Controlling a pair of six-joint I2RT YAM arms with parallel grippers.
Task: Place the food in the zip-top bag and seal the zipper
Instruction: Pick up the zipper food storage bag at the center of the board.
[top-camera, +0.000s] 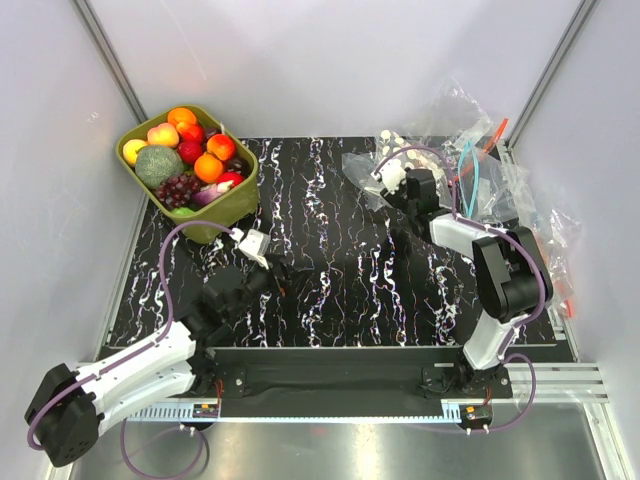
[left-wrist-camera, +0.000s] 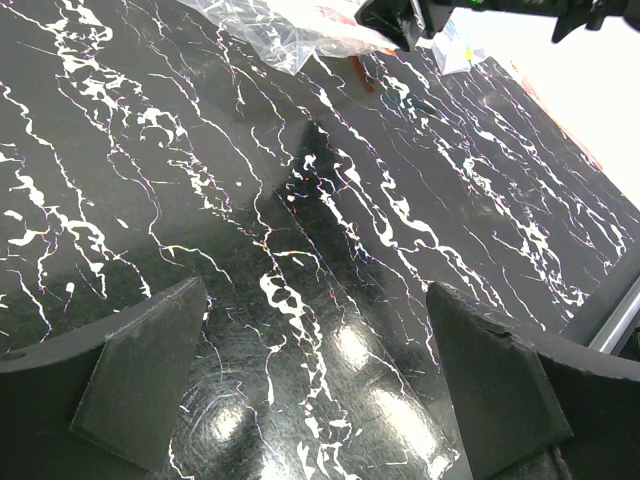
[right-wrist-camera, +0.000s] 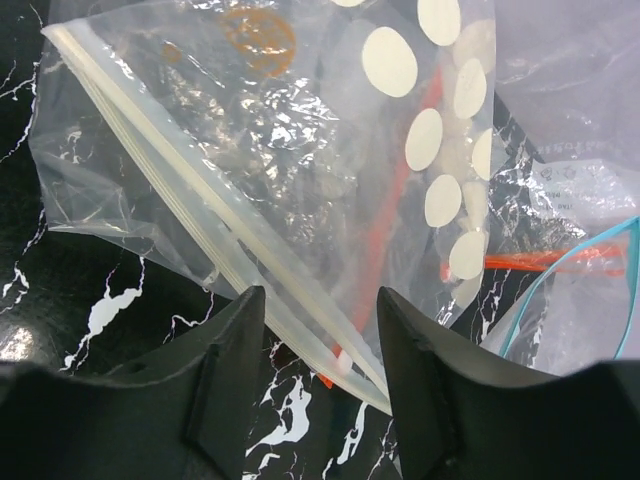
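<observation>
Straddling the zipper (right-wrist-camera: 200, 220) of the bag (right-wrist-camera: 300, 120), the right end effector (right-wrist-camera: 320, 300) is seen in its wrist view with its jaws standing partly apart, and nothing is clamped between them: the strip's lower end passes into the gap between the fingers (right-wrist-camera: 235, 340), while the rest of the bag spreads away beyond the tips. From above, this end effector (top-camera: 392, 183) is found at the far right of the worktop (top-camera: 320, 260), at the near edge of the bag (top-camera: 365, 168), whose white dots are bunched just past it. The bag's long axis is set by the zipper, which runs as a pale double line on a diagonal from the upper left of the wrist view down to the lower right; the dotted panel is turned to the right of it. Whether the zipper is pressed shut cannot be told, nor whether the fingers touch the plastic. To the right of the bag, other clear bags (top-camera: 490, 170) with blue and orange strips are piled, their outlines hard to separate. The left end effector (left-wrist-camera: 315, 295) is held wide open over bare worktop, well apart from the bag. The food (top-camera: 190, 150) is heaped in a green tub (top-camera: 243, 192) at the far left corner; the lower pieces are hidden by those on top.
</observation>
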